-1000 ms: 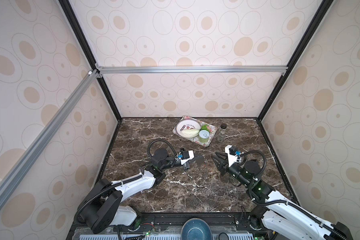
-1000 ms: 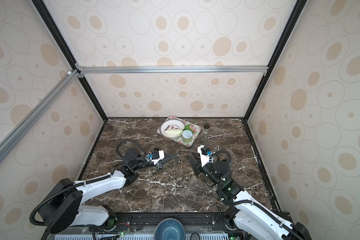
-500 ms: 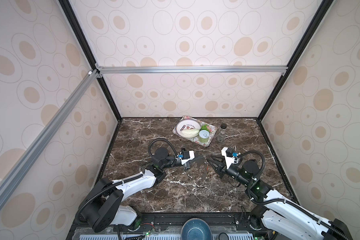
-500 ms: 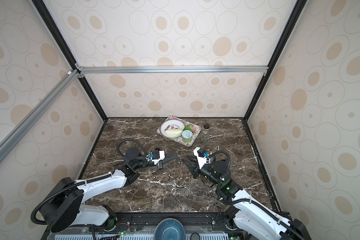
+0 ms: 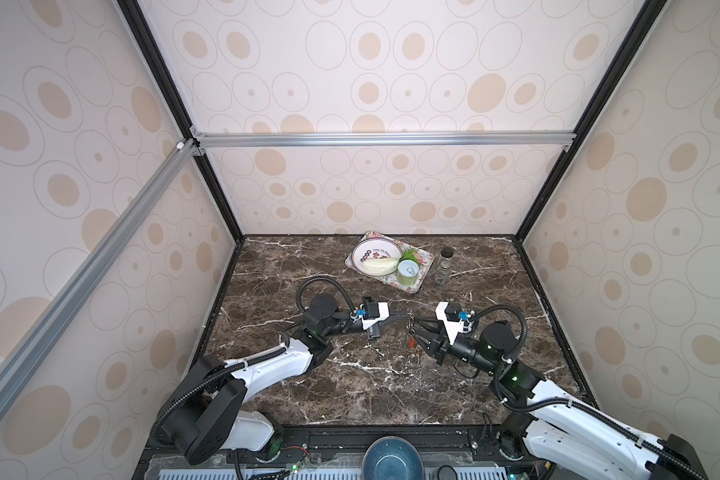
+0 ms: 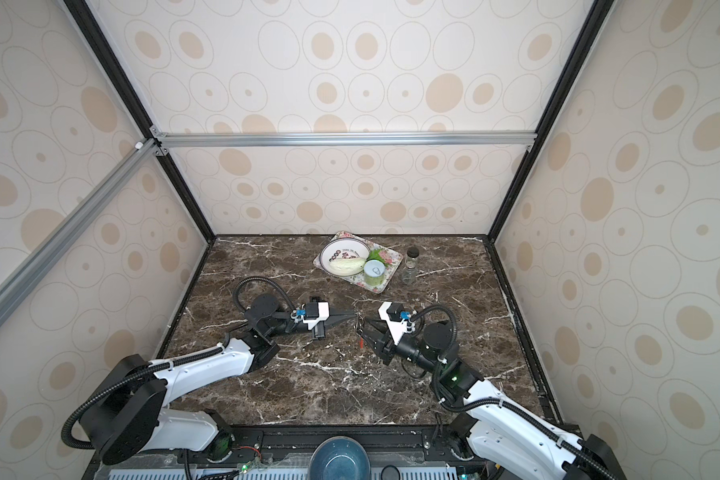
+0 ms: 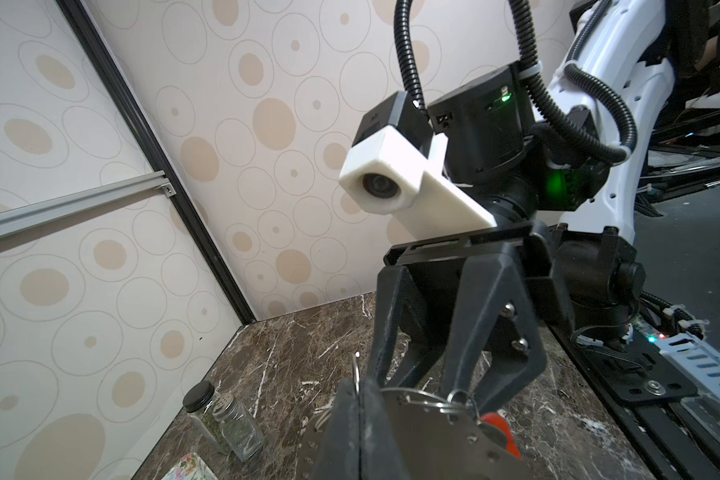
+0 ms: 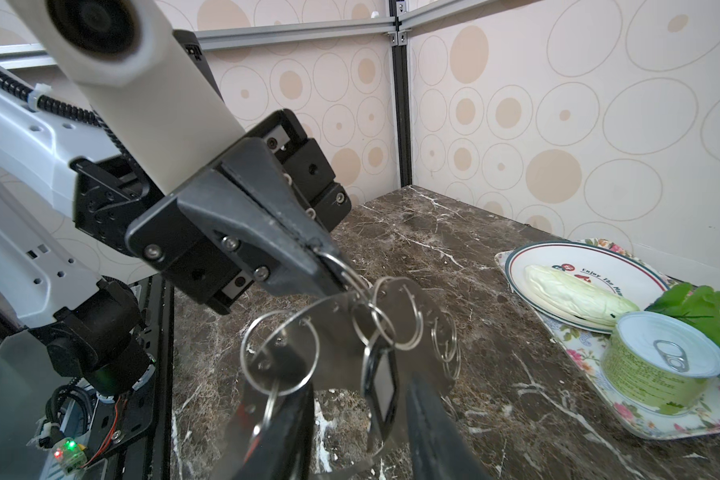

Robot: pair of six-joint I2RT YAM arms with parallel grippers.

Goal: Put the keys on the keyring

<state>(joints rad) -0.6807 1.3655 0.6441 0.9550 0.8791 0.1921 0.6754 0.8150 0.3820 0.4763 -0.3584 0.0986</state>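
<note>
**Keyring (image 8: pixel 337 332) pinched mid-table**

Right gripper (image 7: pixel 427 388) stands open astride the keyring. Black-tag key (image 8: pixel 383 384) and red-tag key (image 7: pixel 497 422) hang, it seems, from its wire loops. Left gripper (image 8: pixel 327 268) is clamped on its rim. Flowered tray (image 5: pixel 425 261) sits beyond.

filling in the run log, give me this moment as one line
left gripper: shut on keyring | right gripper: open around black key | red key: hanging by keyring
</note>
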